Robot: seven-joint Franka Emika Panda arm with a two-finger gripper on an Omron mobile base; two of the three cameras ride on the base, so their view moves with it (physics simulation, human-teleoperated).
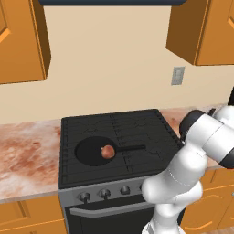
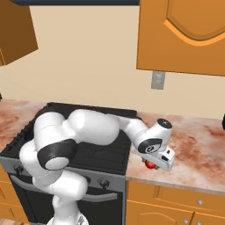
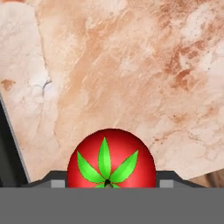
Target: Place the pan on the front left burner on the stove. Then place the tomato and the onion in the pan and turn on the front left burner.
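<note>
The black pan (image 1: 91,151) lies on the front left burner (image 1: 73,171) of the stove (image 1: 137,125), its handle pointing right. The brownish-pink onion (image 1: 108,151) rests inside the pan near its right rim. The red tomato (image 3: 111,157) with its green stem tuft sits on the marbled counter right of the stove, close to the front edge, and peeks out under the hand (image 2: 150,165). My gripper (image 3: 111,183) reaches down over it, one fingertip (image 3: 57,183) pressed to each side of the tomato. The gripper (image 2: 152,166) is shut on it.
Round dark knobs (image 1: 104,193) line the steel front panel above the oven handle. Marbled counter (image 2: 193,149) continues right of the tomato and also left of the stove (image 1: 27,155). Orange wall cabinets (image 2: 184,35) hang overhead. My arm stretches across the stove's right side.
</note>
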